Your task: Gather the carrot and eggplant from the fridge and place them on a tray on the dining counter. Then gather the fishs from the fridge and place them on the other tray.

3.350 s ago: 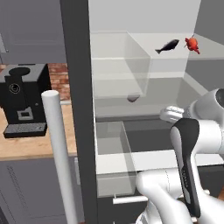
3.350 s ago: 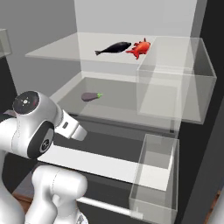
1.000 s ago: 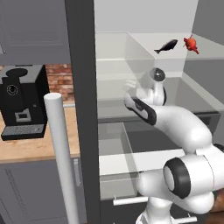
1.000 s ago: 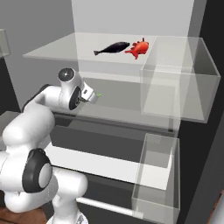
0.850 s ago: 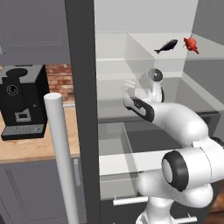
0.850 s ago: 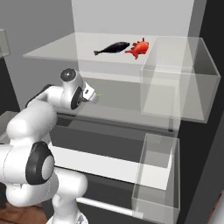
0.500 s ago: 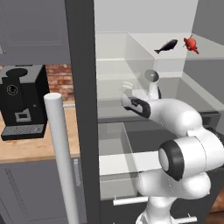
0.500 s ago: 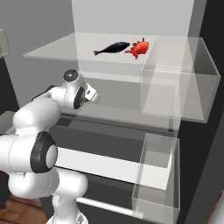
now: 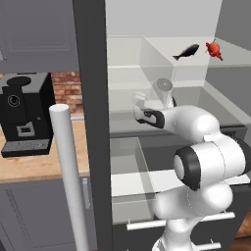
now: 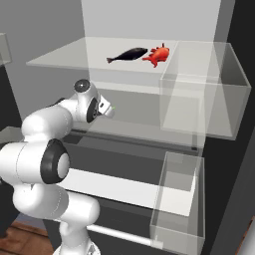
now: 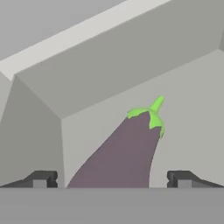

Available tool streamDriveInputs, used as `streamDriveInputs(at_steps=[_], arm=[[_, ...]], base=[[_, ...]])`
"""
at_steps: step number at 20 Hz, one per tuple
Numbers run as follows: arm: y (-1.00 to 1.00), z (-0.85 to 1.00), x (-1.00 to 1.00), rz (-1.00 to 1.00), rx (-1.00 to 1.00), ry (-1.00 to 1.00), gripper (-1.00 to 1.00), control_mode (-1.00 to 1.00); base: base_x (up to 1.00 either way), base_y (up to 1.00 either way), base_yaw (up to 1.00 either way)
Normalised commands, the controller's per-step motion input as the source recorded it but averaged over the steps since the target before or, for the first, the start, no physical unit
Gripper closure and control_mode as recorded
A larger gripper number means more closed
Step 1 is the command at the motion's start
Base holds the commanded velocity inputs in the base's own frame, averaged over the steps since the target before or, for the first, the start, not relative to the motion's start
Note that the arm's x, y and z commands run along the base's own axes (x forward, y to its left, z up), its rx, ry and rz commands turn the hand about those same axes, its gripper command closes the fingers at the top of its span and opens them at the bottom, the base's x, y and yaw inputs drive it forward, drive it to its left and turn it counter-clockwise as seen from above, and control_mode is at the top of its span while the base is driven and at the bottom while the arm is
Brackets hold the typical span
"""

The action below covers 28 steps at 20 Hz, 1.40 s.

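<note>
Hand view: eggplant [image 11: 124, 151] at lower centre of the frame, purple body running up and right to a green stem end, lying on a pale grey fridge shelf. Gripper [image 11: 111, 179] spread wide, one dark fingertip [image 11: 41, 179] at lower left and the other at lower right, eggplant between them, no contact visible.

Left base view: fridge [image 9: 90, 73] open, dark door edge down the left-centre of the frame with a pale bar handle [image 9: 68, 171] in front at lower left. White arm [image 9: 196, 127] rising from lower right and reaching left into the middle shelf, hand at centre of the frame. Dark fish [image 9: 186, 51] and red fish [image 9: 213, 48] side by side on the top shelf, upper right. Black coffee machine [image 9: 24, 115] on a wooden counter [image 9: 44, 166] at left.

Right base view: arm folded at left, hand just above the middle shelf at left-centre, a speck of green at its tip. Both fish at upper centre on the glass shelf [image 10: 74, 57], nearly touching. Clear door bins [image 10: 204, 94] at right.
</note>
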Motion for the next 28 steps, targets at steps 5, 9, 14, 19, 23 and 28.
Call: streamDriveInputs(at_steps=[5,9,14,19,23,28], arm=[[0.00,-0.27,0.00,-0.01,-0.02,0.00,1.00,-1.00],[-0.07,-0.16,-0.20,0.00,0.00,-0.01,1.00,-1.00],[-0.58,-0.02,-0.61,0.00,0.08,-0.09,1.00,-1.00],[-0.54,0.21,-0.77,0.00,0.09,-0.03,1.00,-1.00],[-0.34,0.63,-0.83,-0.03,0.11,-0.02,1.00,-1.00],[-0.16,0.87,-0.86,-0.06,0.09,0.00,1.00,-1.00]], base=[[0.00,0.00,0.00],[0.00,0.00,0.00],[0.00,0.00,0.00],[0.00,0.00,0.00],[0.00,0.00,0.00],[0.00,0.00,0.00]])
